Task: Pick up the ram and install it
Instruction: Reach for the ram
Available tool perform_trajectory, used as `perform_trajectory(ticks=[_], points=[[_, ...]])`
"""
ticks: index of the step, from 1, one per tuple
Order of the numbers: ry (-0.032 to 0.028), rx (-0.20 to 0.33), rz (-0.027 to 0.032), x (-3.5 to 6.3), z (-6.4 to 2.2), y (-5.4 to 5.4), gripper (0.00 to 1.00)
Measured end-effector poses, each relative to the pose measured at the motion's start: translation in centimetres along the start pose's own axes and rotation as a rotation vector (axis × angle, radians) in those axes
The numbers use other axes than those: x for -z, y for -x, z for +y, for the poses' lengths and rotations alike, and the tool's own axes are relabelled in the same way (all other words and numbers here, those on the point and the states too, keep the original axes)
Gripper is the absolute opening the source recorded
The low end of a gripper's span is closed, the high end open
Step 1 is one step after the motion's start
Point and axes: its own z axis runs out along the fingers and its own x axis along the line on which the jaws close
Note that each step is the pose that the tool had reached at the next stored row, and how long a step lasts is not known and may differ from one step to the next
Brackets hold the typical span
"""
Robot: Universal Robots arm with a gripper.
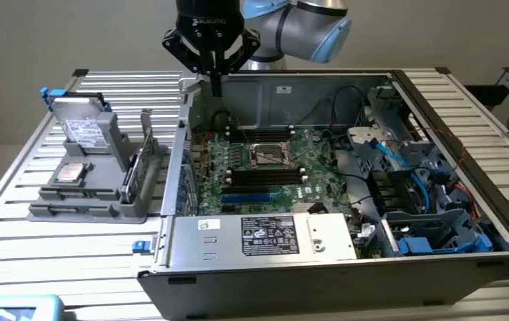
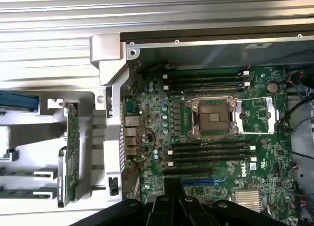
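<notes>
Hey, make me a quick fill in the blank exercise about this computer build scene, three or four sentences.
1. The ram stands in the gray holder, ____ the computer case.
2. The holder sits to the exterior view's ____ of the case.
3. The processor socket on the motherboard is ____.
4. The pincer hangs ____ the motherboard.

Missing words: outside; left; empty; above.

Green motherboard (image 1: 318,175), black slots (image 1: 263,176), silver ribbed table (image 1: 22,217), black claw (image 1: 216,85), grey arm (image 1: 294,27) with pale-blue caps (image 1: 336,32).
</notes>
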Motion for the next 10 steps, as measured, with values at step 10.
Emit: perform_trajectory(ticks=[10], points=[[0.0, 0.0, 0.0, 0.0, 0.0, 0.0, 0.11]])
